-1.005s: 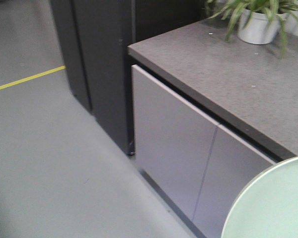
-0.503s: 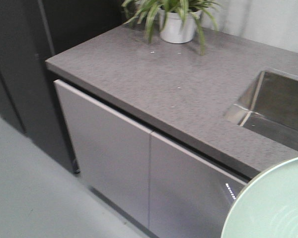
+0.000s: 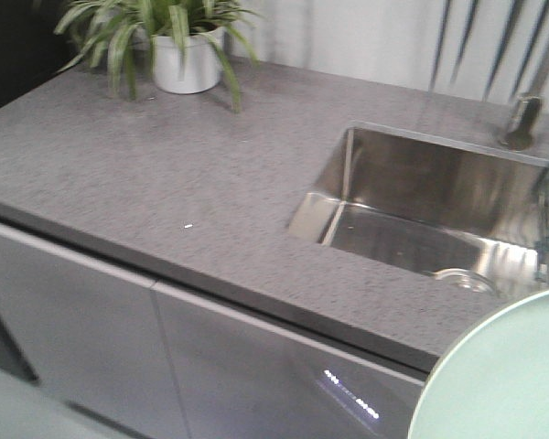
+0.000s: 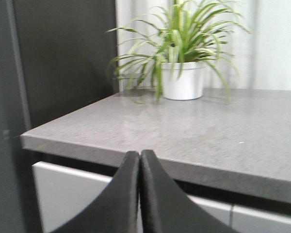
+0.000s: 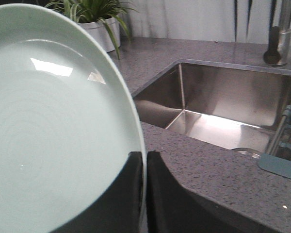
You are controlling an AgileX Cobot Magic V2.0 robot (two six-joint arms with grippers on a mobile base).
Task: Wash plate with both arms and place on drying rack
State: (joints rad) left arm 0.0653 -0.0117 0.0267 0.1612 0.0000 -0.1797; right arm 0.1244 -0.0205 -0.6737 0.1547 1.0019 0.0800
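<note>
My right claw [image 5: 144, 167] grips the plate [image 5: 53, 136]; my left claw [image 4: 139, 162] is pressed together. The potted plant [image 3: 185, 50] is at eleven, the sink [image 3: 421, 183] at one.

Speckled matt countertop [image 3: 165, 183], shiny steel sink [image 3: 421, 174], glossy plate [image 5: 53, 136]

**Cropped / unreadable items**

We get the plate [image 3: 508, 375] only as an arc at 5 o'clock in the front view, and the frame cuts the rest. Drying rack [image 5: 280, 167]: a sliver at 3 o'clock, cropped, layout unreadable. Faucet [image 5: 280, 34]: top cut off at 1 o'clock.
</note>
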